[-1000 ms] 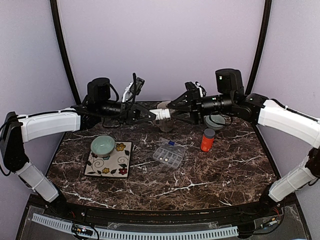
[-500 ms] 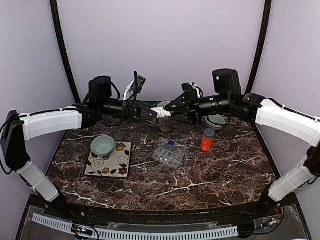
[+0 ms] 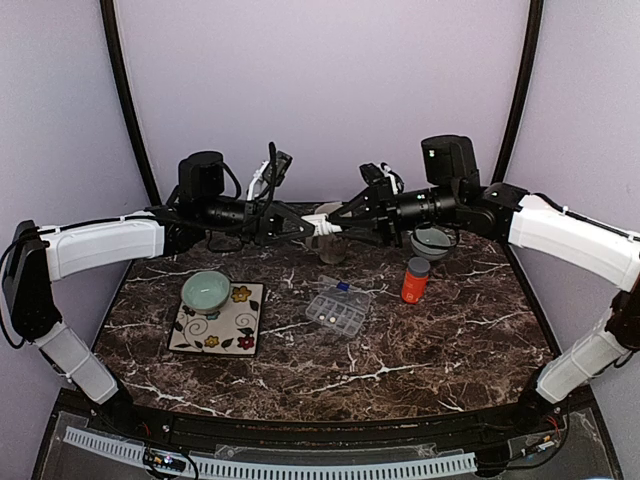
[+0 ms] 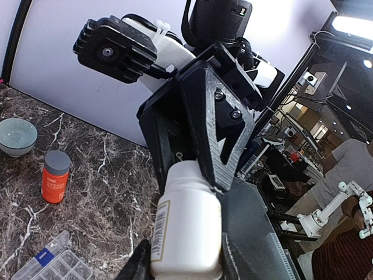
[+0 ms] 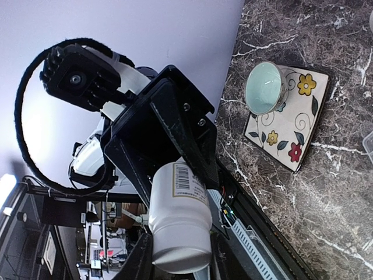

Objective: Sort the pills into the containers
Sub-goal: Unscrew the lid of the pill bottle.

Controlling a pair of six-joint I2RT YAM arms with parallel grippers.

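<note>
A white pill bottle (image 3: 322,226) hangs level above the back of the table between both arms. My left gripper (image 3: 308,228) is shut on its body; in the left wrist view the bottle (image 4: 186,227) fills the gap of that gripper (image 4: 189,252). My right gripper (image 3: 337,222) comes from the other side, its fingers pressed on the cap end (image 5: 178,245) in the right wrist view. The clear organiser box (image 3: 337,310) lies open mid-table with two tiny white pills (image 3: 322,314) in one compartment.
An orange bottle with a grey cap (image 3: 415,280) stands right of the organiser. One pale green bowl (image 3: 205,290) sits on a floral tile (image 3: 225,330) at the left, another bowl (image 3: 430,242) at the back right. A small cup (image 3: 331,248) stands under the held bottle.
The right gripper has moved a little left onto the bottle's cap end and its jaws have closed in on it. The left gripper still holds the bottle.
</note>
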